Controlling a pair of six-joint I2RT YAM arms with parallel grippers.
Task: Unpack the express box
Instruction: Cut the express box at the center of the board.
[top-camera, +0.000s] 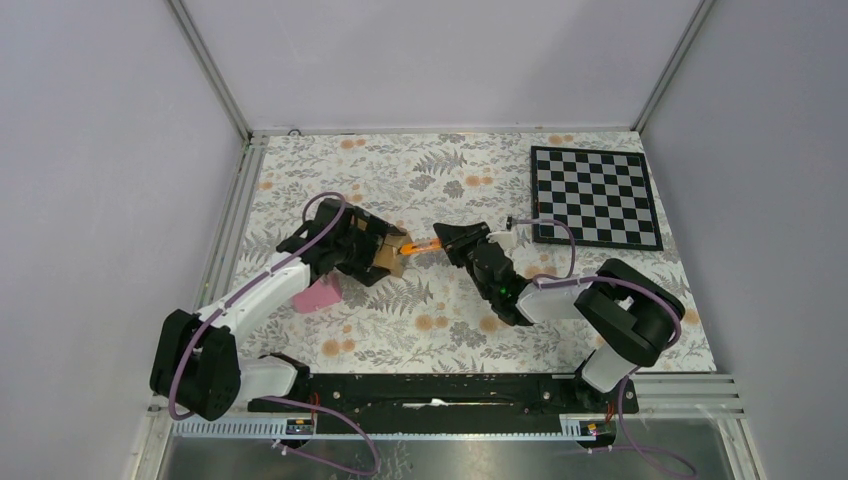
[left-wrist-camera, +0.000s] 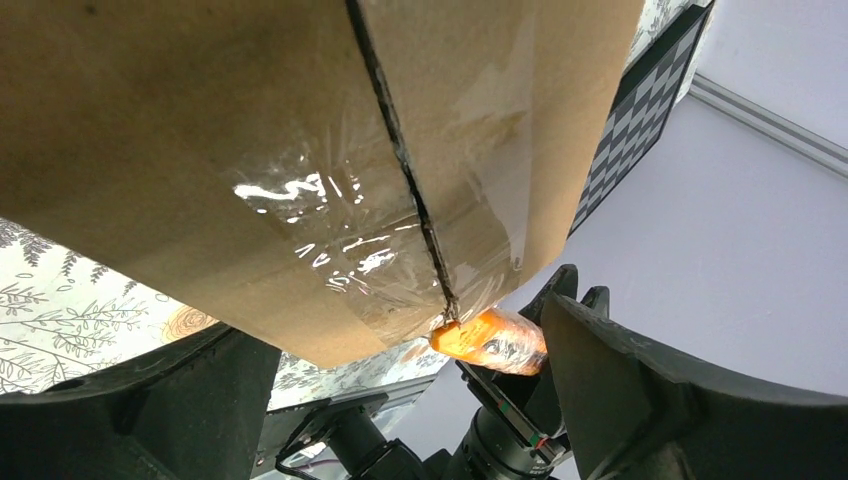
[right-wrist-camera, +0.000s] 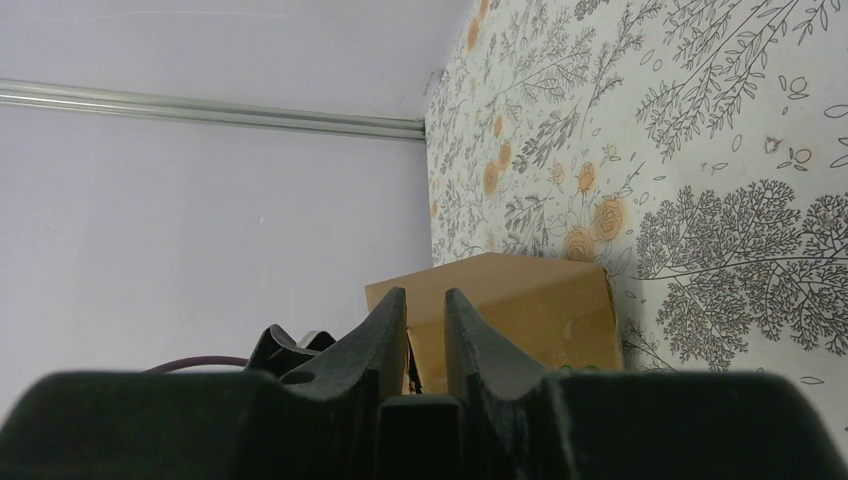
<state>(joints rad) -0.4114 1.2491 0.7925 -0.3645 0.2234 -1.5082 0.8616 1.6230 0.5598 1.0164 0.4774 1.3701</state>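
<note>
Brown cardboard seen from above: the express box (top-camera: 388, 258), left of centre on the tabletop (top-camera: 450, 330), is in the left claw (top-camera: 372, 250). The right claw (top-camera: 450, 240) pinches an orange cutter (top-camera: 422, 245) against it. Left wrist: the cutter tip meets the taped seam (left-wrist-camera: 400, 160). Right wrist: that claw is nearly closed, with the box just beyond.

Top view: express box (top-camera: 392, 262) is mostly covered by the left gripper (top-camera: 380, 250). Cutter (top-camera: 424, 245) shows only an orange stretch; its rear is buried in the right gripper (top-camera: 447, 238), and the blade is too small to tell. Pink object (top-camera: 318, 295) is partly under the left arm (top-camera: 262, 285).
Left wrist: box cut off at the top and left edges. The cutter tip meets the taped seam (left-wrist-camera: 400, 170); blade possibly inside, hidden. Chessboard (left-wrist-camera: 640, 110) is clipped.
Right wrist: right fingers (right-wrist-camera: 385, 330) block the box's lower part and the cutter.
</note>
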